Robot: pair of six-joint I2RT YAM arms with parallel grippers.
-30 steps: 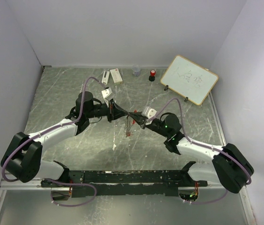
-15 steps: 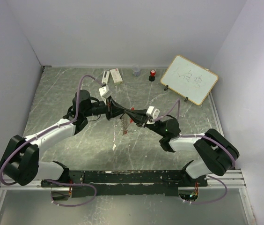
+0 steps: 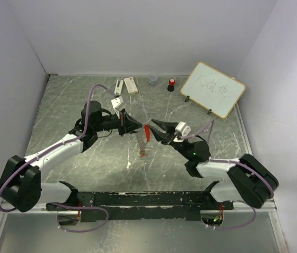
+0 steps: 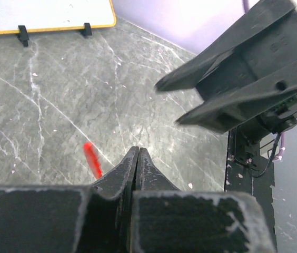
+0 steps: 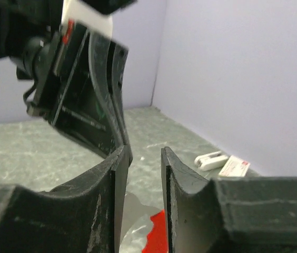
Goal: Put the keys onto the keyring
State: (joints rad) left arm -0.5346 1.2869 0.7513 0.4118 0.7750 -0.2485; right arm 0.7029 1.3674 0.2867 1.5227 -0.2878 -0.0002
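Left gripper (image 3: 136, 125) jaws pressed shut, right gripper (image 3: 157, 129) jaws at a narrow gap with nothing seen in it, tips facing mid-frame over the grey marbled bench (image 3: 69, 105), curved red plastic keyring with thin silver chain (image 3: 147, 133) between them, can't tell if the chain is pinched.
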